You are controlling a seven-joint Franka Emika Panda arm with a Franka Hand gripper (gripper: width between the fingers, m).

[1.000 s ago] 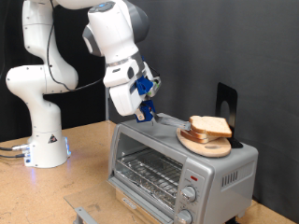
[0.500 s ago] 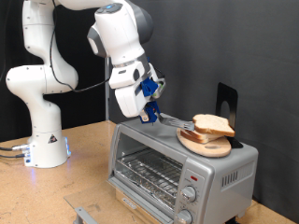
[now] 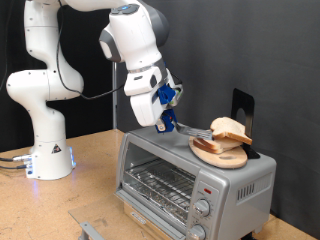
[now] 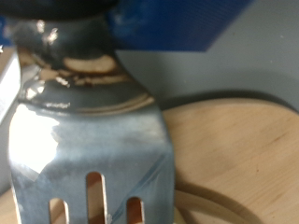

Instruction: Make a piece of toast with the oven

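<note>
Gripping a spatula (image 4: 89, 140), your gripper (image 3: 160, 122) sits just left of the toast (image 3: 230, 129), blade pointing right under it, atop the oven (image 3: 190, 180).

We see the silver-grey toaster oven (image 3: 195, 178) from a fixed exterior camera standing off at its front corner, while our wrist camera peers very close along a slotted metal spatula (image 4: 93, 140) onto the round wooden board (image 4: 243, 159), which both views share.

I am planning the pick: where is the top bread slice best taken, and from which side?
Probably under its edge on the exterior view's left: the piece of toast lies thin and tilted on more bread over the wooden board, and the spatula at the gripper points there.
</note>
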